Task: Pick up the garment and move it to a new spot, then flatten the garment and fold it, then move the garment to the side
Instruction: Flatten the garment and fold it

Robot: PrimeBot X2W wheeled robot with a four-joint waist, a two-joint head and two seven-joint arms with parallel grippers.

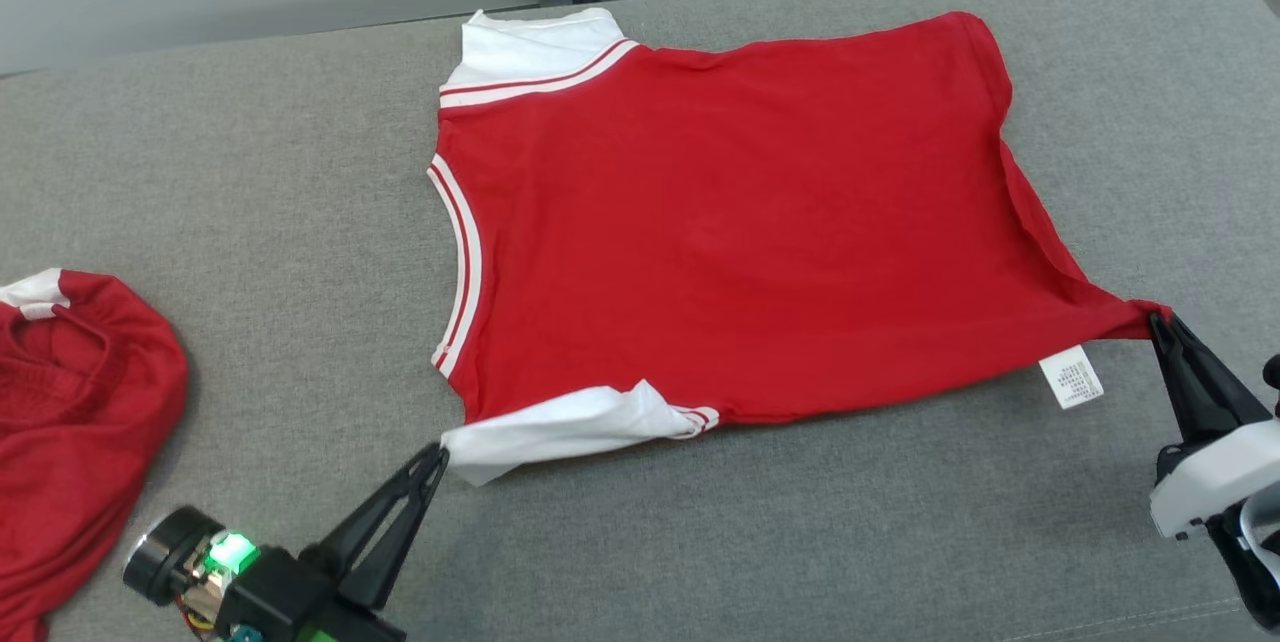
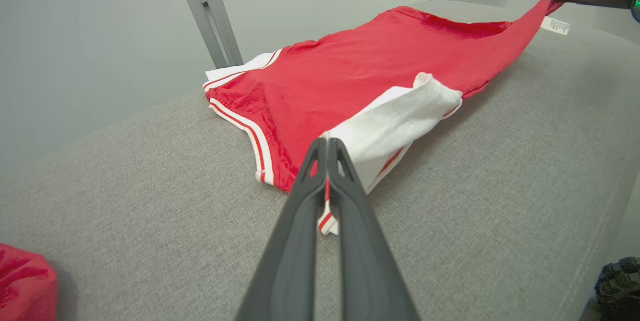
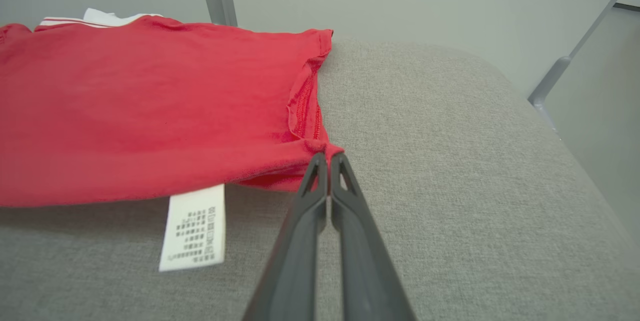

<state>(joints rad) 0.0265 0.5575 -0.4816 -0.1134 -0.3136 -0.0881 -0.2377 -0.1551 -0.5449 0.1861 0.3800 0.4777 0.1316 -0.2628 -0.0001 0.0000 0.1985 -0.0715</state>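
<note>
Across the grey woven tabletop [image 1: 250, 172] a red jersey-knit top [image 1: 720, 222] lies spread almost flat, with its neckline toward the robot's left and its hem toward the right. Its short sleeves are white, and the neckline [image 1: 462, 262] and sleeve seams carry red-and-white striped trim.

The left end effector [image 1: 437, 457] is pinched tight on the edge of the near white sleeve [image 1: 560, 427], which is bunched and folded over on itself. The left wrist view adds a bit of striped trim visible beyond the closed fingers.

The right end effector [image 1: 1158, 317] is likewise clamped on the near hem corner. It draws the red cloth out to a point, slightly off the tabletop. Just beside that corner a white care label [image 1: 1070, 377] sticks out from under the hem. The right wrist view makes out rows of small grey print on it, and the stitched hem turned up.

A second red garment [image 1: 80, 422] sits crumpled at the tabletop's left edge, well apart.
</note>
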